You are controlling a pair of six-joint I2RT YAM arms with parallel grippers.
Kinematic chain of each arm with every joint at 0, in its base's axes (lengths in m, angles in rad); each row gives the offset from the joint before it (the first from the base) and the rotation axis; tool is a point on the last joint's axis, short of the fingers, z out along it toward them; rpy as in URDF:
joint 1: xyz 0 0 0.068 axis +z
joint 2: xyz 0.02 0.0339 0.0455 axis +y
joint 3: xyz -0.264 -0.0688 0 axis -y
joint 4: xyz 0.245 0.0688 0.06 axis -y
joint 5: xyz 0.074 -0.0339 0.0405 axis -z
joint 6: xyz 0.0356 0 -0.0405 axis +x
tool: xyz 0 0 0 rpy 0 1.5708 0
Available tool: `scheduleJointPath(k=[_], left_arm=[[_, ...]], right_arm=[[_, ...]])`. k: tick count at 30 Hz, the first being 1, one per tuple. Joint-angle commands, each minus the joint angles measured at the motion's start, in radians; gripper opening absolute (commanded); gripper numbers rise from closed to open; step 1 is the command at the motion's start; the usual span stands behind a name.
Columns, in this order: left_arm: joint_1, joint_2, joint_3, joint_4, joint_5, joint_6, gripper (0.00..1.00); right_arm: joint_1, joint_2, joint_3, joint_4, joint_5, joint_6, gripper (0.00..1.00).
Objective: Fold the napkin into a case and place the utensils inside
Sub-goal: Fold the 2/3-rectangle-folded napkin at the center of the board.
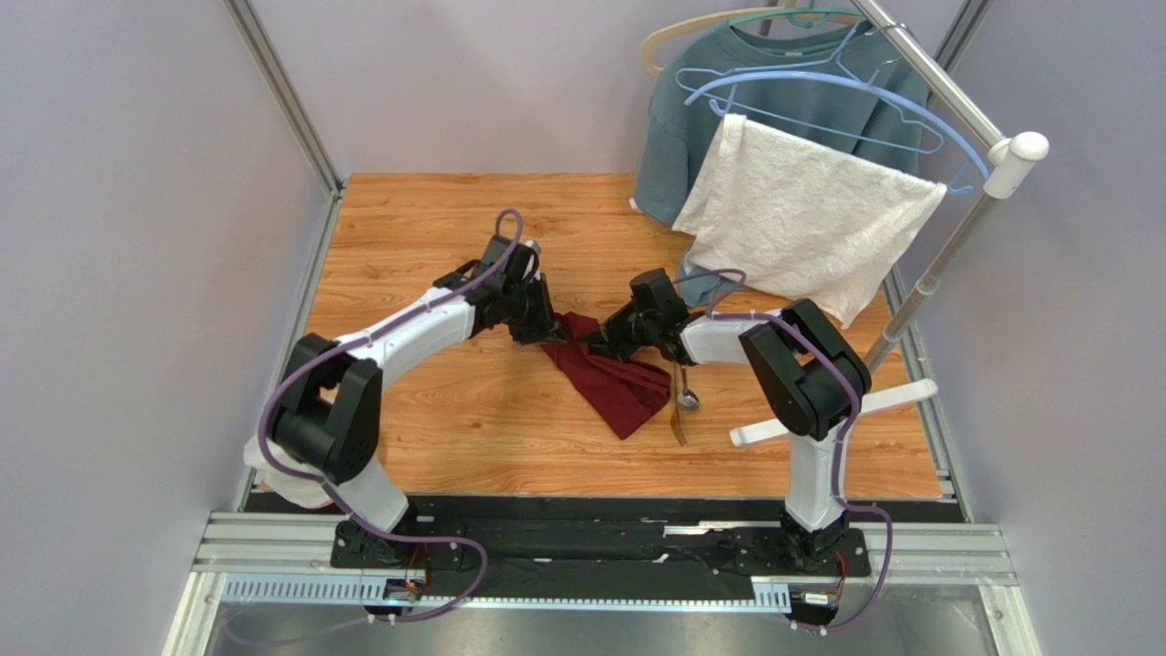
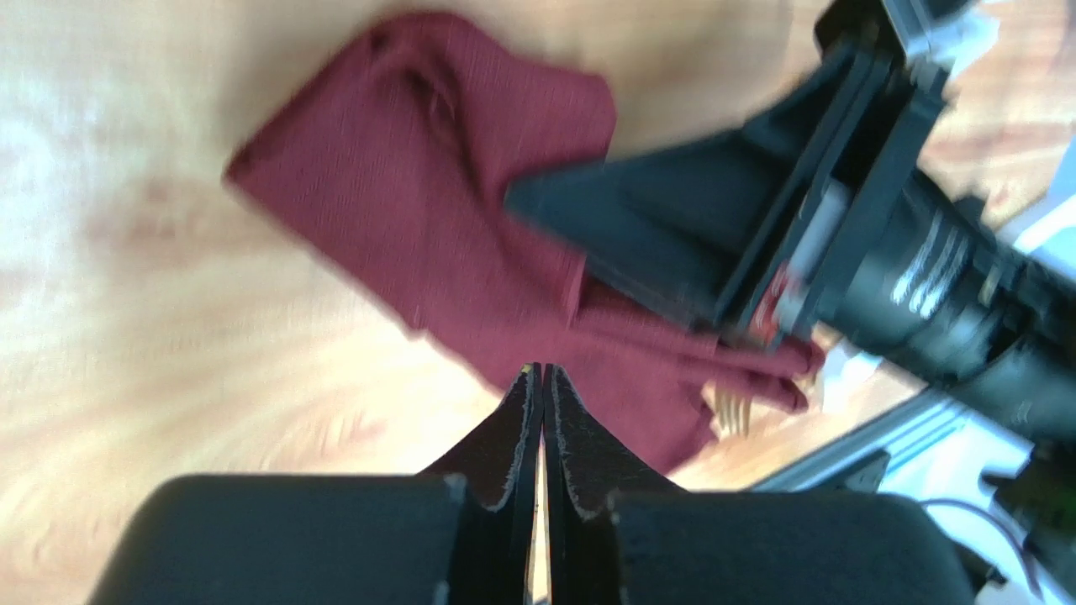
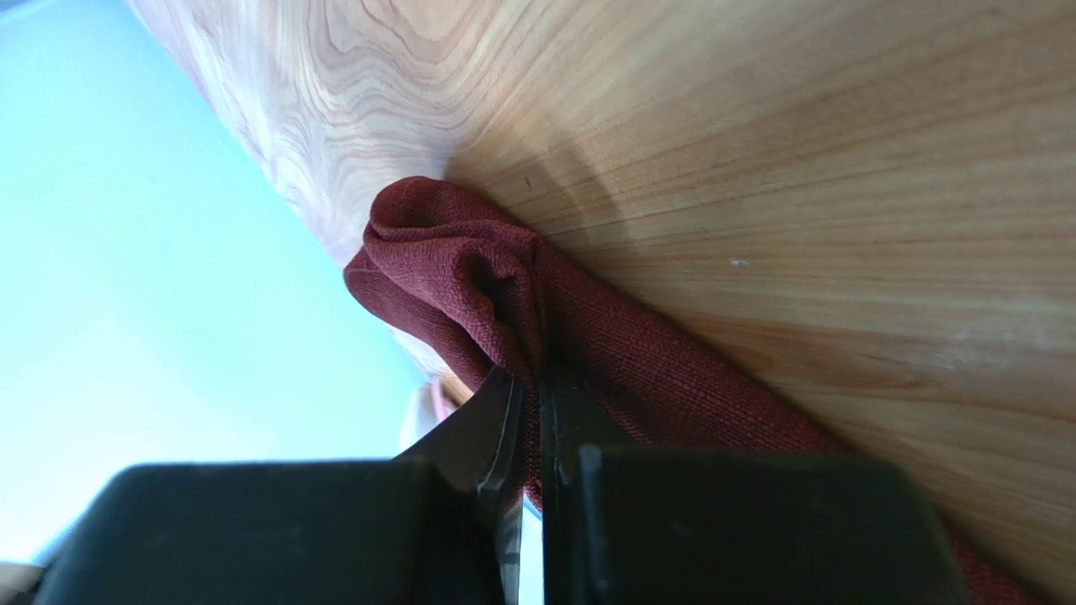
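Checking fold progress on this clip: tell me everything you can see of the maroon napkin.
The napkin is a dark red, woven-looking cloth, folded into a rumpled oblong that lies diagonally on the wooden table between the two arms. One end is bunched up where the right gripper has its jaws shut on a fold. The left gripper, jaws together, sits at its edge; contact is unclear. A spoon and a golden-brown fork lie close along its right edge.

Most of the fork (image 2: 730,407) in sight beside the napkin (image 2: 430,189), left wrist view blurry
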Motion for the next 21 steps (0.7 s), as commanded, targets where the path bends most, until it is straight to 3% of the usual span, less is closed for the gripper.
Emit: scheduleJointPath(k=[1,7,15,21], left_arm=[[0.001,0.099,0.075,-0.1,-0.053,0.033,0.03],[0.003,0.23,0.151,-0.123,-0.121,0.054,0.0],[0.006,0.253,0.152,-0.081,-0.143,0.054,0.0],[0.007,0.26,0.129,-0.055,-0.129,0.05,0.0]], right_arm=[[-0.005,-0.028,0.053,-0.014,-0.007,-0.105,0.0],[0.012,-0.019,0.085,-0.059,-0.014,-0.197,0.0],[0.06,-0.002,0.168,-0.123,-0.014,-0.419,0.04],[0.081,0.013,0.194,-0.125,-0.043,-0.574,0.23]])
